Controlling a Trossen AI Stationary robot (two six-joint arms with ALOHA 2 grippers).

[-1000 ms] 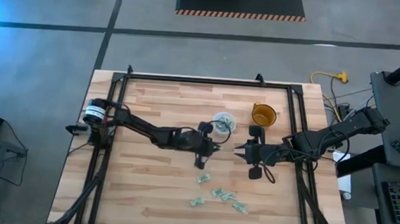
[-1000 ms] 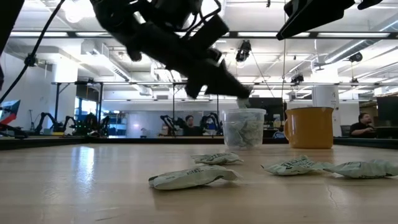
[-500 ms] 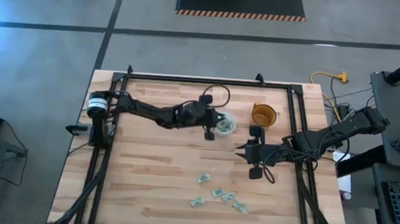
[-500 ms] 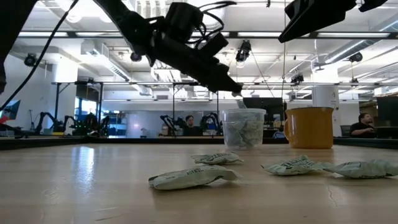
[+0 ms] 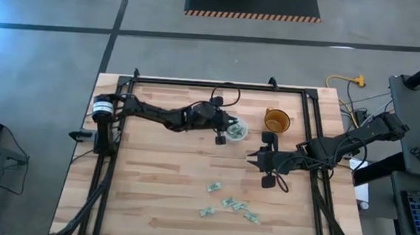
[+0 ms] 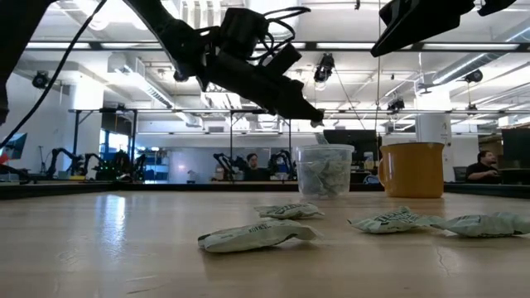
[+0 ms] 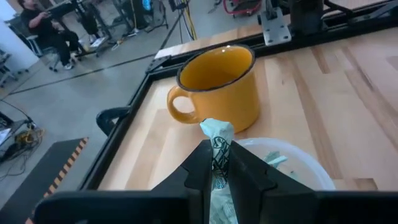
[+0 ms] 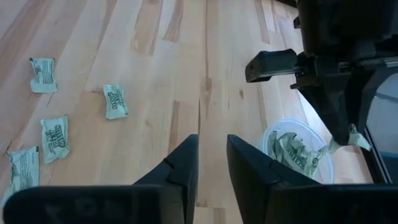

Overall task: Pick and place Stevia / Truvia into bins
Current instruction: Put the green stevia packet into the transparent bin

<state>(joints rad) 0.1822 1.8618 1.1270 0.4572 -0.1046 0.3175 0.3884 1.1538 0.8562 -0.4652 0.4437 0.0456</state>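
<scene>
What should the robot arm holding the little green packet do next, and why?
Probably open its fingers. The left gripper is shut on a sachet and hangs right over the clear cup, which already holds other sachets, so letting go should drop it in. The right gripper waits nearby.

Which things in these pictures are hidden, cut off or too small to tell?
- Number of sachets in the clear cup: high view too small; low view blurred by the translucent wall.
- Lower end of the held sachet: left wrist view, cut off by the picture's bottom edge.
- Print on the loose sachets: high view too small.
- Orange mug inside bottom: left wrist view, hidden by its rim.
- Right gripper holds nothing; parked beside the mug.
</scene>
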